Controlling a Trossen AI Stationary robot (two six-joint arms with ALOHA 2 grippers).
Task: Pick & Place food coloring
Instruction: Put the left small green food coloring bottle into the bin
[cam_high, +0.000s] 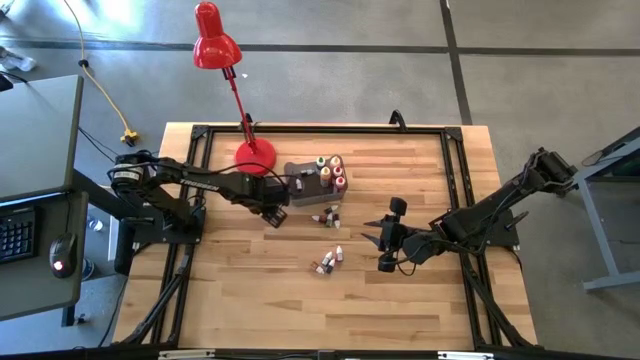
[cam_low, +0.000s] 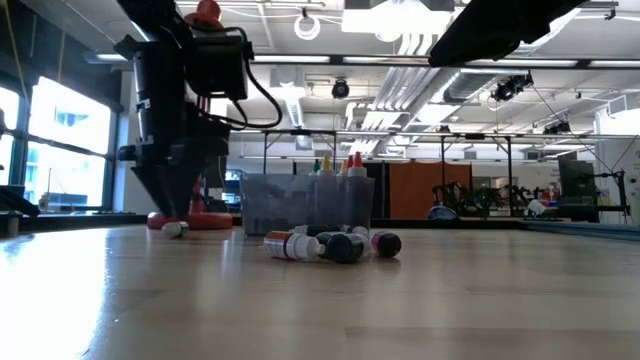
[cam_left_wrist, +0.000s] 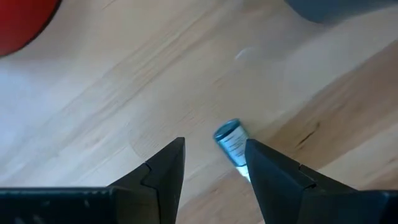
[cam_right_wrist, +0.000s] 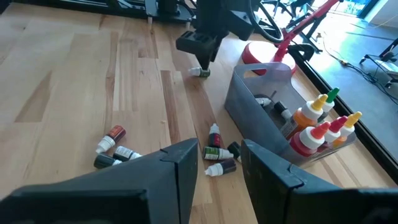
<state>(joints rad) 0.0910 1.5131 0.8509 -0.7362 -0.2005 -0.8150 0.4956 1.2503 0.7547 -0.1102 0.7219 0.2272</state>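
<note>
Two hands, left hand (cam_left_wrist: 211, 165) open over bottle (cam_left_wrist: 231, 142), right hand (cam_right_wrist: 217, 163) hovering

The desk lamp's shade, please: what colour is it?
Red; the desk lamp shows best in the high view.

Left claw (cam_left_wrist: 211, 168) low, open; right claw (cam_right_wrist: 217, 165) seemingly open.

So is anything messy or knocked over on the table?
Yes. Several small food coloring bottles lie tipped over on the wooden table beside the grey bin, while others stand upright inside it. One lone bottle lies under the left tool.
</note>
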